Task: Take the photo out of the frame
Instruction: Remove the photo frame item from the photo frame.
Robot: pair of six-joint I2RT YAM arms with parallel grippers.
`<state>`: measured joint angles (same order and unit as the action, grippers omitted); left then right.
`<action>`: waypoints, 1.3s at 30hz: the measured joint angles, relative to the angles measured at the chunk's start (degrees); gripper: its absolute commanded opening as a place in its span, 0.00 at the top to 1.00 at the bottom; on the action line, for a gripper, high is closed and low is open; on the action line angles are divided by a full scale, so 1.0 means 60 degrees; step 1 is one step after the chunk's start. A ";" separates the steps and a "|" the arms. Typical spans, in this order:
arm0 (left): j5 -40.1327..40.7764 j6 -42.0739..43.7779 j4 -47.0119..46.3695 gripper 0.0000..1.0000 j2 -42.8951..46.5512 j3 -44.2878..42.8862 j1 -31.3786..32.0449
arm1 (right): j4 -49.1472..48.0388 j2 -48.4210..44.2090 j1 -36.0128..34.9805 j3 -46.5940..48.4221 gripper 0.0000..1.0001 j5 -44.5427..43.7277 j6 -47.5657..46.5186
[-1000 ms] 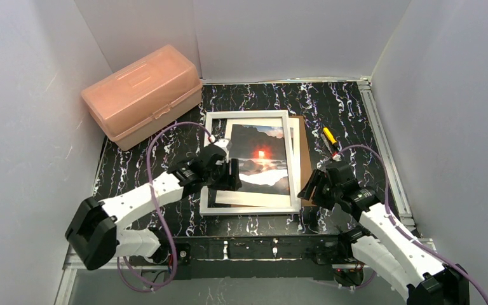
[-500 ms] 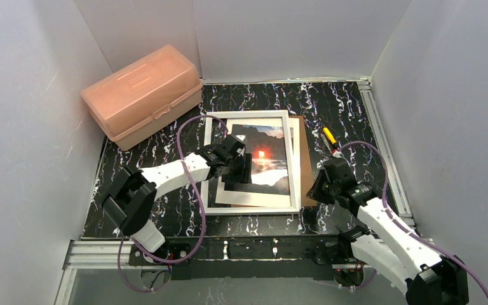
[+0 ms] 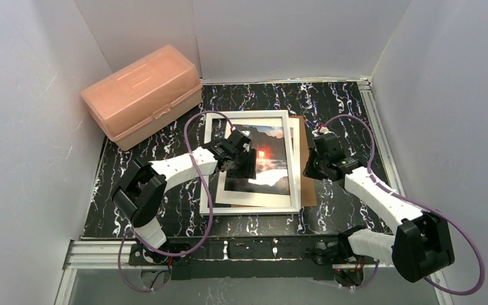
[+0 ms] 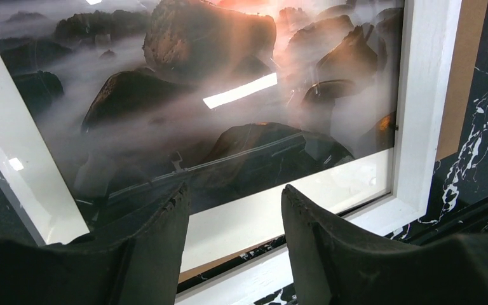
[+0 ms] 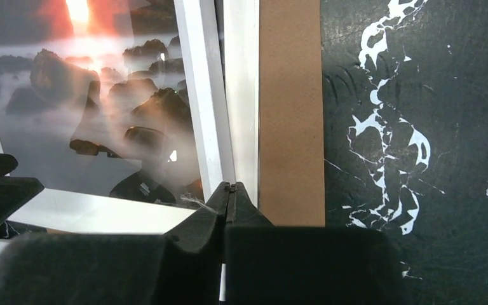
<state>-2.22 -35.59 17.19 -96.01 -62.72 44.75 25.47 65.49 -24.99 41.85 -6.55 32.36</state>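
The frame (image 3: pixel 249 115), with its thin white border, lies flat in the middle of the table. The photo (image 3: pixel 272 166) of red glow, mist and dark rocks lies askew inside it. A brown backing board (image 3: pixel 304 149) sticks out past the frame's right side. My left gripper (image 3: pixel 246 162) is low over the photo's near part. In the left wrist view it (image 4: pixel 235 190) is open over the photo (image 4: pixel 216 95) and its white margin. My right gripper (image 3: pixel 307 170) is at the frame's right rail. Its tips (image 5: pixel 230 185) are shut together over that rail (image 5: pixel 241 95), beside the board (image 5: pixel 291 114).
A pink plastic box (image 3: pixel 143 92) stands at the back left. White walls close in the black marbled table (image 3: pixel 349 108) on three sides. A metal rail (image 3: pixel 381 140) runs along the right edge.
My left gripper has moved right, farther onto the photo. My right gripper has moved farther back along the frame's right rail and has shut.
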 measured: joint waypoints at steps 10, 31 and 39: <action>0.0867 -0.0178 0.0182 0.52 -0.0142 -0.0131 -0.0004 | -0.0641 0.1311 0.0561 0.0193 0.99 0.0568 -0.0433; 0.2310 -0.0761 -0.0732 0.57 0.1370 0.0998 -0.0182 | -0.1501 0.3129 0.1093 0.0590 0.99 0.1322 -0.0878; 0.1457 -0.0339 -0.1140 0.57 0.1086 0.0885 -0.0182 | -0.1534 0.3308 0.1093 0.0707 0.99 0.1268 -0.0976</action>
<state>6.52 -37.63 10.35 -89.49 -57.41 43.66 16.27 85.34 -18.44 46.09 1.06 26.50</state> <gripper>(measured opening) 0.432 0.027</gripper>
